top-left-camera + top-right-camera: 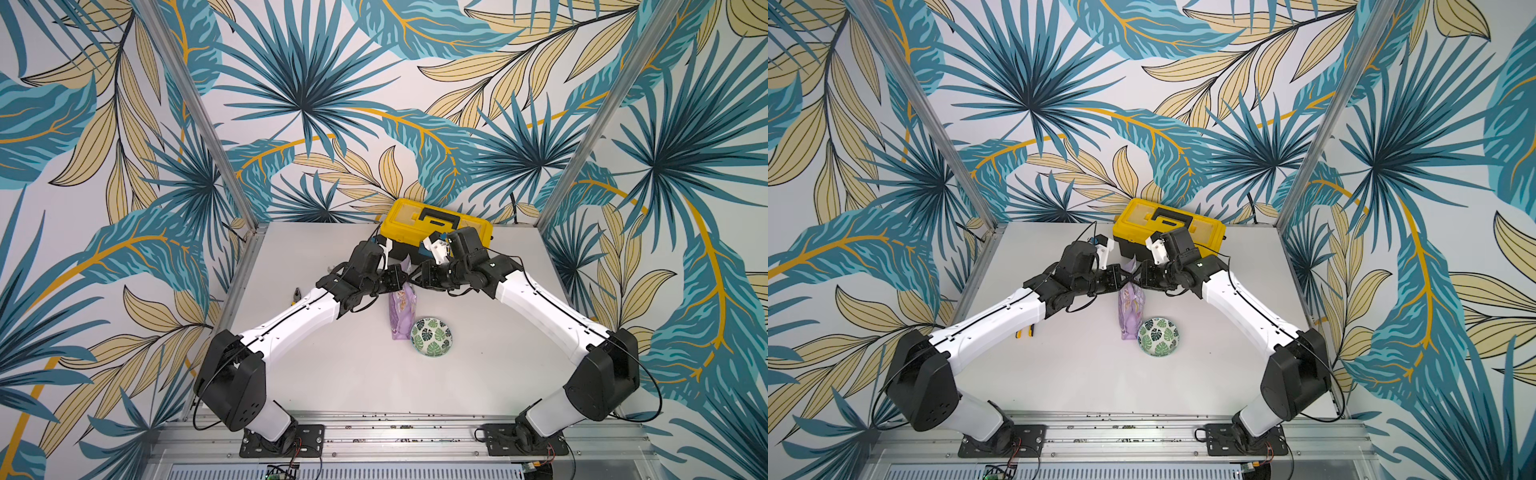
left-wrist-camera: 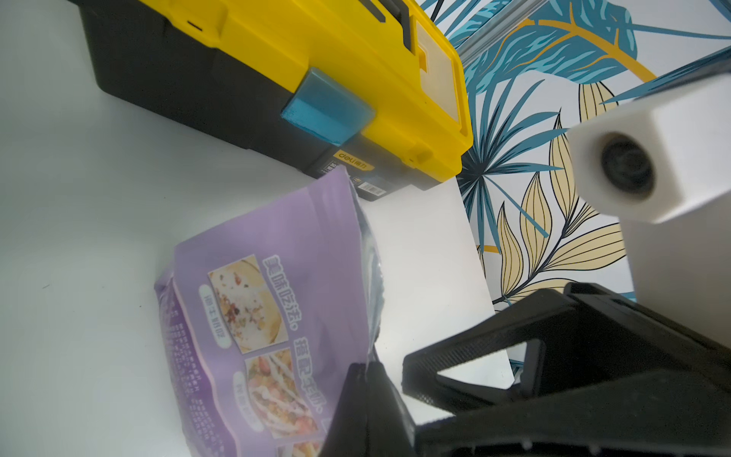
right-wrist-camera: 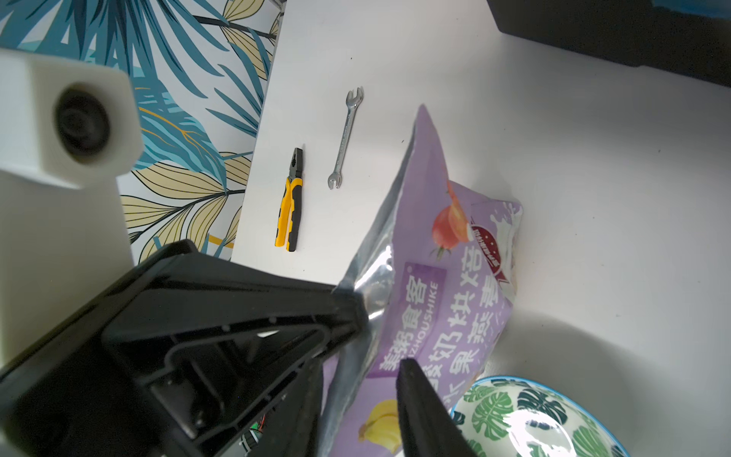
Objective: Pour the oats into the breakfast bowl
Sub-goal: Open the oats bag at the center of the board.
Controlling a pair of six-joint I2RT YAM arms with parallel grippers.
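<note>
Toward the front of the white counter (image 1: 353,374) sits the leaf-patterned bowl (image 1: 431,336), with the purple pouch (image 1: 402,311) standing upright just beside it on its left. At the pouch's top the left claw (image 2: 368,380) is clamped shut on the rim, while the right claw (image 3: 379,336) holds its jaws apart, one finger at the silver lining and the other over the printed front. Farther back stands the yellow toolbox (image 1: 432,222).

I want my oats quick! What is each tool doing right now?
Left tool: closed, holding the pouch by its edge.
Right tool: open, holding nothing.
</note>
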